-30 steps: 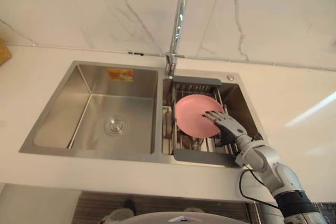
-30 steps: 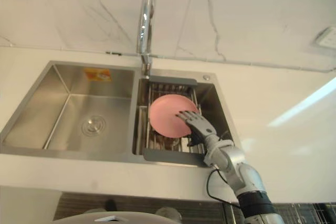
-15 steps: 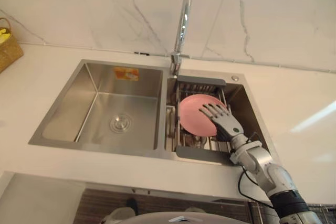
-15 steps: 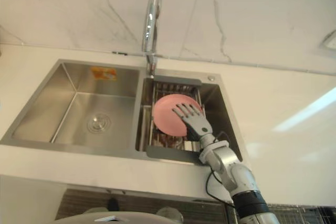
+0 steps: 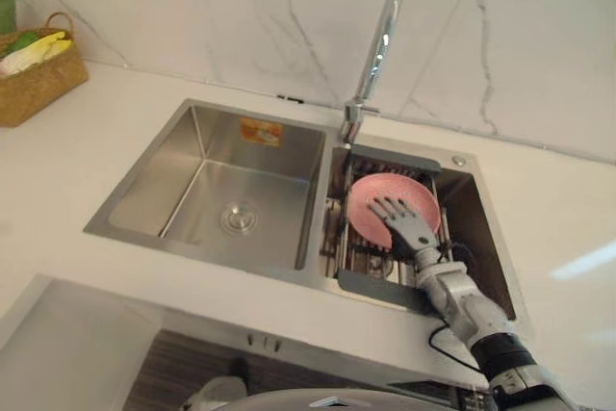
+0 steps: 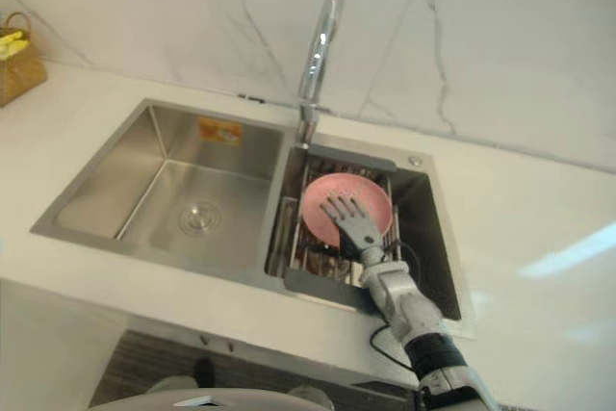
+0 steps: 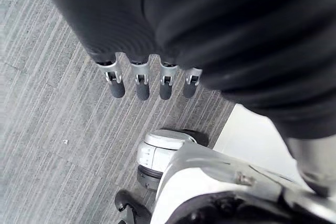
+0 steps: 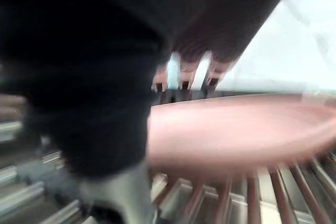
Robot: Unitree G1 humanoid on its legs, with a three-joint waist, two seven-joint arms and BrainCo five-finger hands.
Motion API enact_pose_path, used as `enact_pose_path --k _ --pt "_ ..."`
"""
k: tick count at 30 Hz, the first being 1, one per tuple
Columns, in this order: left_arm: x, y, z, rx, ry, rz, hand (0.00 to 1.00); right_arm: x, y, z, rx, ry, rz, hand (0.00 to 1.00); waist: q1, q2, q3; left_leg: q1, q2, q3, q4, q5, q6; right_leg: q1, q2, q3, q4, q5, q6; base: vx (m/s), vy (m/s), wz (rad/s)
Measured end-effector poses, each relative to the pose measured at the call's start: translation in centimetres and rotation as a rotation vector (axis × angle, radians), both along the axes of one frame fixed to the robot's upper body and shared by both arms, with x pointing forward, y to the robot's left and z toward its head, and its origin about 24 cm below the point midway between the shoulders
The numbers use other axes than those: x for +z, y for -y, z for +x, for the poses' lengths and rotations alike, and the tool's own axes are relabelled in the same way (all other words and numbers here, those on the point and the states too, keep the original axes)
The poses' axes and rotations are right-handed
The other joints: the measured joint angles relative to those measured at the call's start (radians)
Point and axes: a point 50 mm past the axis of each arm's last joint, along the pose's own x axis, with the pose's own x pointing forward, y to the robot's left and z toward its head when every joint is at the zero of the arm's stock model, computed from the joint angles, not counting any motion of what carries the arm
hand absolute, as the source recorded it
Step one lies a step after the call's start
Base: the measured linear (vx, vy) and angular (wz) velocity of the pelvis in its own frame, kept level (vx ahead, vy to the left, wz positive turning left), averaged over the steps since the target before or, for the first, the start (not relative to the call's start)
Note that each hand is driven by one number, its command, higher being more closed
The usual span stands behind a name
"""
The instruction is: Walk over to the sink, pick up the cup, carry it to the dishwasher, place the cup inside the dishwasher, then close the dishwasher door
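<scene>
A pink plate lies tilted on the wire rack in the sink's right basin. My right hand reaches in from the near right and is open, its straight, spread fingers over the plate's middle. In the right wrist view the plate shows edge-on just under those fingers, above the rack's bars. I cannot make out a cup; the plate and my hand hide what is in the rack below them. My left hand hangs open over the grey floor.
The tall chrome tap rises behind the divider between the basins. The left basin holds just its drain. A wicker basket stands on the white counter at the far left. A marble wall backs the sink.
The camera has pulled back and turned, bringing the basket into view. My right hand has slid from the plate's near right edge to over its middle.
</scene>
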Motion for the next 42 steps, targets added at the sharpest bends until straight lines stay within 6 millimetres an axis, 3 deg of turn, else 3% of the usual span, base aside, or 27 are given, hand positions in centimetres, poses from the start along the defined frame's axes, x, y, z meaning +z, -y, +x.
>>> enact_pose_path --k 19,20,29,36,42 --pt "0.2 -0.8 0.4 -0.054 -0.005 0.025 0.0 -0.7 0.6 -0.1 -0.042 0.015 -0.034 0.0 0.005 -0.018 0.013 -0.001 -0.002 0.004 0.0 -0.005 0.004 0.005 0.0 0.004 0.001 -0.007 -0.001 0.0 0.0 0.0" --pt "0.2 -0.8 0.4 -0.054 -0.005 0.025 0.0 -0.7 0.7 -0.1 -0.043 0.024 -0.044 1.0 0.005 -0.018 0.014 -0.001 -0.003 0.004 0.0 -0.005 0.005 0.005 -0.001 0.005 0.001 -0.007 -0.002 0.0 0.0 0.0" --pt "0.2 -0.8 0.4 -0.056 -0.007 0.025 0.0 -0.6 1.2 -0.2 -0.071 0.049 -0.04 1.0 0.0 -0.019 0.014 -0.002 -0.007 -0.004 0.0 -0.005 0.005 0.003 -0.004 0.004 0.003 -0.01 -0.005 0.0 0.0 0.01" --pt "0.1 -0.6 0.2 -0.069 -0.012 0.021 0.0 1.0 2.5 -0.3 -0.169 0.294 0.004 1.0 -0.013 -0.012 0.014 -0.011 -0.02 -0.02 0.0 -0.005 0.005 -0.002 -0.013 0.0 0.009 -0.015 0.002 0.01 0.0 0.06" --pt "0.1 -0.7 0.3 -0.109 -0.005 0.026 0.0 1.7 2.6 -0.4 -0.169 0.393 0.018 1.0 -0.018 -0.011 0.014 -0.016 -0.022 -0.02 0.0 -0.005 0.005 -0.008 -0.014 0.004 0.009 -0.015 0.001 0.01 -0.003 0.0"
